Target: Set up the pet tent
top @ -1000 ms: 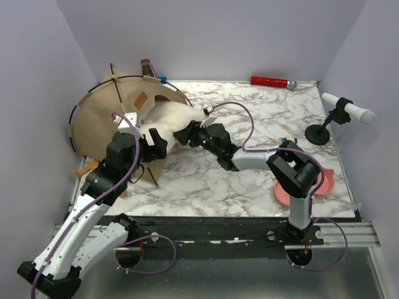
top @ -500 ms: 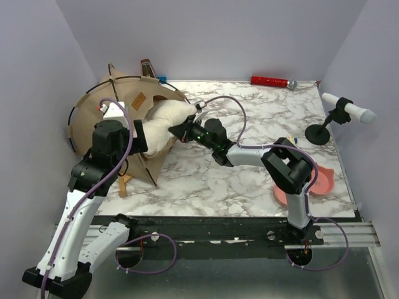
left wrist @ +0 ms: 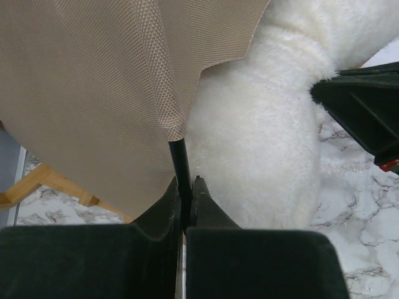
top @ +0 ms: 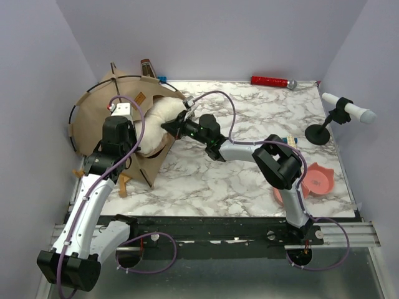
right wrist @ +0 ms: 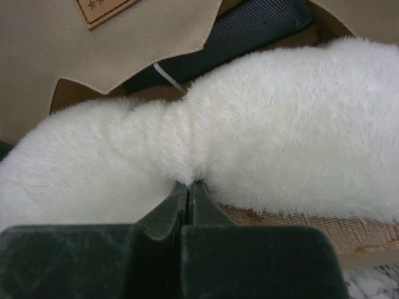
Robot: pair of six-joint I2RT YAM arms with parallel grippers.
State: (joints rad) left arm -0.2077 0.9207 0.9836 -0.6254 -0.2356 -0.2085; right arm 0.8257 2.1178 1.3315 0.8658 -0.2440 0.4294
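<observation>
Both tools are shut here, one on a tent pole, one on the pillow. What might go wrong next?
The left tool pinches only the thin black pole partway along its length; it may slip out or flex when pulled.
The right tool grips just a fold of the white fluffy pillow; moving it may drag the pet tent, which hangs past the table's left edge.
</observation>
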